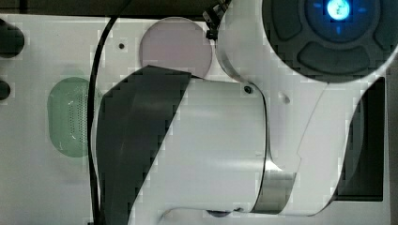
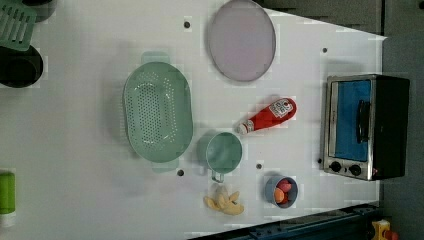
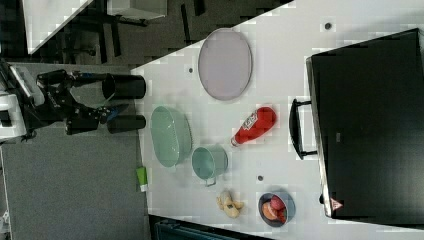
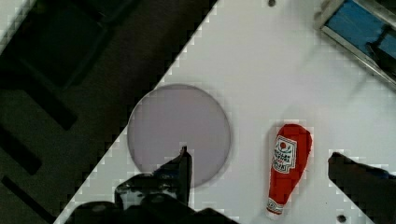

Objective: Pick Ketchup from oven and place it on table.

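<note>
The ketchup [image 2: 267, 115] lies on its side on the table [image 2: 75, 165], right of centre in the left view, cap toward the lower left, apart from everything around it. The oven [image 2: 366, 127] stands at the right edge of the left view, door shut, its blue glass facing the bottle across bare table. A lilac plate [image 2: 242, 40] sits at upper centre of the left view, a green colander [image 2: 158, 111] left of centre, and a green cup [image 2: 223, 152] just below and left of the bottle's cap. A small bowl [image 2: 281, 190] of red and orange pieces sits at lower right of the left view, with a pale yellow item [image 2: 224, 200] to its left. In the wrist view the tool [image 4: 259, 170] stands wide, holding nothing; one finger [image 4: 182, 168] overlaps the plate's edge, the other shows at the right edge, and the bottle lies between them on the table below. In the top view the arm [image 1: 211, 140] covers the centre of the frame.
</note>
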Action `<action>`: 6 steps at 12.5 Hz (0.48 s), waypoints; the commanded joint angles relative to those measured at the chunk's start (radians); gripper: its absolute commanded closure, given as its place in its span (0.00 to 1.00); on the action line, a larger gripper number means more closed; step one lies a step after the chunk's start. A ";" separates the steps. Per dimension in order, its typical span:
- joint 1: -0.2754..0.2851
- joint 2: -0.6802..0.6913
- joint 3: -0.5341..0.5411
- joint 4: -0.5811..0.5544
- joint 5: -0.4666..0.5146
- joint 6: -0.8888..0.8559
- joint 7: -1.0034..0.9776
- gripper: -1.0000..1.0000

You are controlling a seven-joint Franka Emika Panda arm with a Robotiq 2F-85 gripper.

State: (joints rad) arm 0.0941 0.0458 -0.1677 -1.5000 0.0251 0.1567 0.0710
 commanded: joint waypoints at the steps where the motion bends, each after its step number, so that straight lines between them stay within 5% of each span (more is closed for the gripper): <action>1: -0.002 0.059 0.009 -0.068 0.001 -0.006 0.035 0.00; 6: -0.002 0.068 0.009 -0.068 0.001 -0.006 0.035 0.00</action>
State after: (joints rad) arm 0.1116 0.1536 -0.1462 -1.5830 0.0029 0.1418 0.0763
